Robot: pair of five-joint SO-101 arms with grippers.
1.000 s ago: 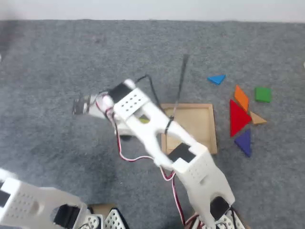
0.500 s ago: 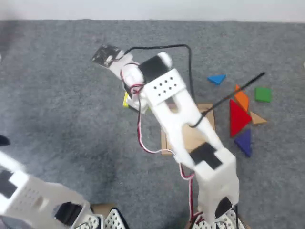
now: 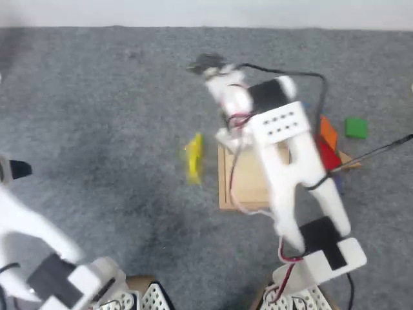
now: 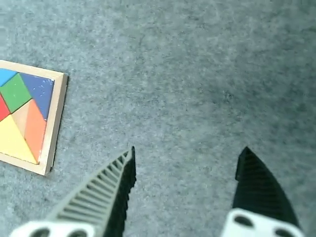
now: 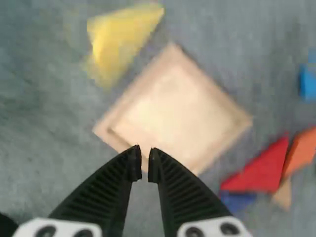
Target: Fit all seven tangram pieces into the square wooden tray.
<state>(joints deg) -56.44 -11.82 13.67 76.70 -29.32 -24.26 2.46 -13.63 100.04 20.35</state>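
High view: the right arm (image 3: 287, 152) stretches from the near edge of the grey mat (image 3: 97, 116) over the wooden tray (image 3: 245, 190) and hides much of it. The tray lies on the mat a little right of the middle. 1 yellow triangle (image 3: 193, 157) is in the air just beside the tray, on the side facing away from the other pieces, and does not touch it. Towards the mat's right edge sit the orange piece (image 3: 328, 132), the green square (image 3: 355, 127) and the red triangle (image 3: 330, 155), which is partly behind the arm. The left arm (image 3: 39, 258) is at the near left corner of the mat.

Left wrist view: the left claw (image 4: 185, 165) hangs over bare mat. Its 2 fingers are spread wide with nothing between them. Off to one side lies a wooden frame (image 4: 55, 118) filled with coloured pieces.

Right wrist view: the right claw (image 5: 140, 165) is above one edge of the tray. Its fingers are drawn together to a thin slit and grip nothing. The tray's floor is bare wood. The yellow triangle is in the air close to 1 corner of the tray. Past the opposite side lie the red triangle, the orange piece, a blue piece (image 5: 308, 81), a dark blue piece (image 5: 237, 200) and a tan piece (image 5: 284, 195), all on the mat.
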